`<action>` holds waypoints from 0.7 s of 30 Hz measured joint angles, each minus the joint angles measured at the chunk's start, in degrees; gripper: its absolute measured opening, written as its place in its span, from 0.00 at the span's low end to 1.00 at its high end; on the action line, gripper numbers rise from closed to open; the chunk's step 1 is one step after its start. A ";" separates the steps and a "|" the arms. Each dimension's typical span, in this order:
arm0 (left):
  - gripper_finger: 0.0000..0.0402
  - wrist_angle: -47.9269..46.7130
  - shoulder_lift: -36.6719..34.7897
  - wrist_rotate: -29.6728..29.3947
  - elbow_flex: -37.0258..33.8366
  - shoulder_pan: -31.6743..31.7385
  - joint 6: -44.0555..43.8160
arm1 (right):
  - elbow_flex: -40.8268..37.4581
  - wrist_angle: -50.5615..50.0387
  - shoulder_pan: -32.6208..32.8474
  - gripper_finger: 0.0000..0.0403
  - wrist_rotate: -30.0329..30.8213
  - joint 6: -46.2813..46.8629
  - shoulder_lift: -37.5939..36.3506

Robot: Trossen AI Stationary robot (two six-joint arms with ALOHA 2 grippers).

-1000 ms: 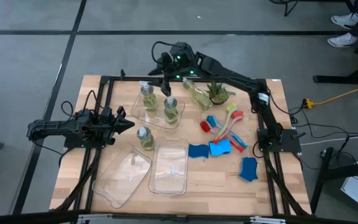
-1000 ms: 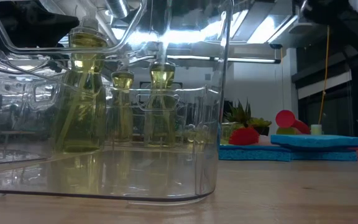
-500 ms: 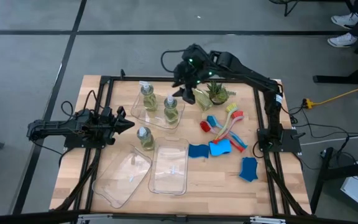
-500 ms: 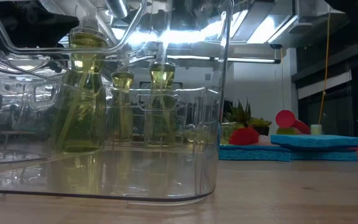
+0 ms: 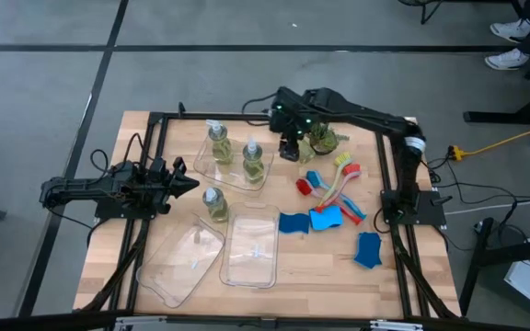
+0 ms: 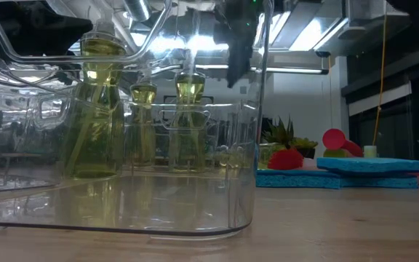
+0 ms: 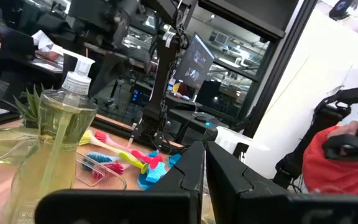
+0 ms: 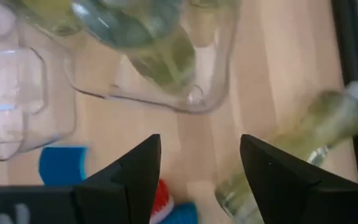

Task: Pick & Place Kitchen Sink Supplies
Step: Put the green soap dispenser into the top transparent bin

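Apart from the large dark lettering on the white box on the floor, no lettering, label, brand or number can be read anywhere in these views (the monitors point(image 7: 197, 62) in the room behind the table glow with content too small and blurred to make out, and the pump bottles point(image 5: 217, 143) carry no legible label).

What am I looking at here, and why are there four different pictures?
Two dark robot arms work at a wooden table. One camera looks straight down, one sits at table height, and one rides on each arm's wrist. The left claw waits shut at the table's left edge. The right claw hangs open, holding nothing, above a pump bottle lying on its side. Three more pump bottles stand near clear trays. Brushes and blue sponges lie to the right, beside a small potted plant.
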 joint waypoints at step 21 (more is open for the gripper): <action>0.03 0.00 0.00 0.00 0.00 0.00 0.01 | -44.34 51.55 -4.28 0.46 18.88 -0.25 -17.43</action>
